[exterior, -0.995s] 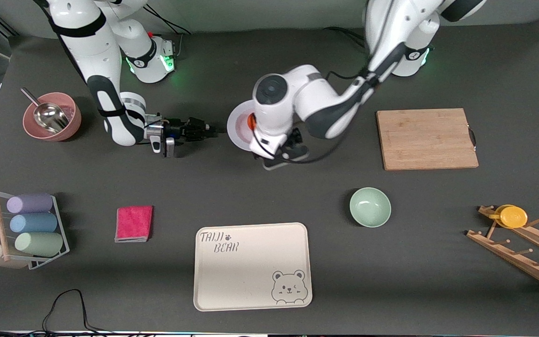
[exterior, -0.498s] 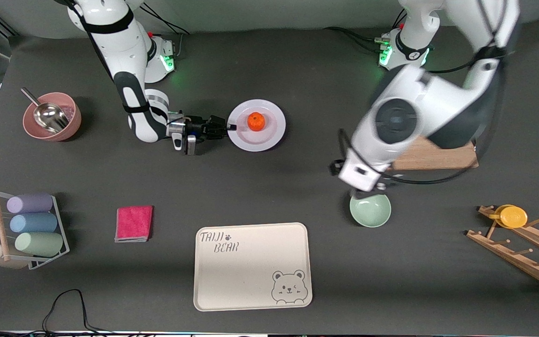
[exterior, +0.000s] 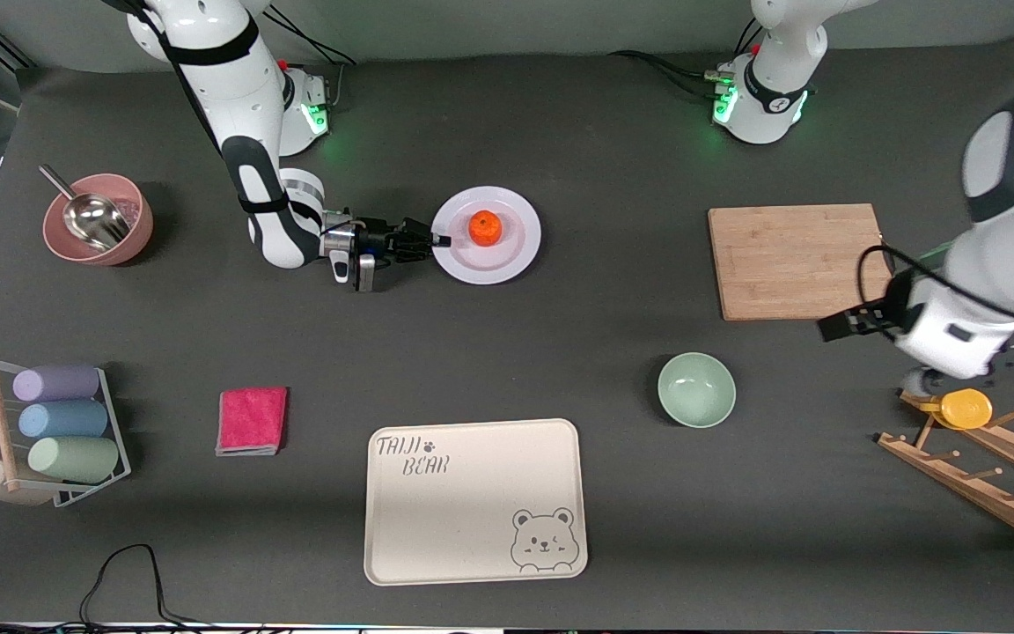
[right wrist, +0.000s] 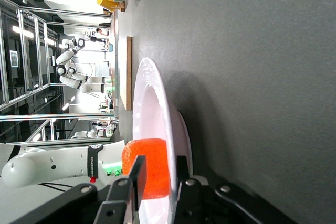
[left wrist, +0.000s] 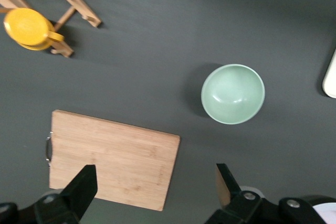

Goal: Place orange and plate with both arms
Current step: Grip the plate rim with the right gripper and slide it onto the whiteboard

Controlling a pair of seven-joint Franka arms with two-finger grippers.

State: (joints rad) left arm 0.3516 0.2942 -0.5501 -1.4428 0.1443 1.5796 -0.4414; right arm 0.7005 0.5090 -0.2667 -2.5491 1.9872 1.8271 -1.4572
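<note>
The white plate (exterior: 511, 251) lies on the table in the middle, toward the robots' bases. The orange (exterior: 485, 227) sits on it near its centre. My right gripper (exterior: 438, 239) is low at the plate's rim on the side toward the right arm's end. In the right wrist view its fingers (right wrist: 137, 174) stand one above and one under the plate (right wrist: 152, 103), closing on the rim, with the orange (right wrist: 157, 150) just past them. My left gripper (exterior: 965, 365) is open and empty, high over the corner of the wooden board (left wrist: 113, 156); it shows in the left wrist view (left wrist: 155, 171).
The wooden board (exterior: 802, 261), a pale green bowl (exterior: 696, 390), and a wooden rack (exterior: 982, 467) with a yellow cup (exterior: 965, 408) are toward the left arm's end. A cream bear tray (exterior: 472, 502), pink cloth (exterior: 252, 420), pink bowl (exterior: 98, 220), and cup holder (exterior: 58, 431) are elsewhere.
My left arm swung from over the plate to the left arm's end, uncovering the orange on the plate. My right gripper advanced onto the plate's rim, and the plate shifted slightly.
</note>
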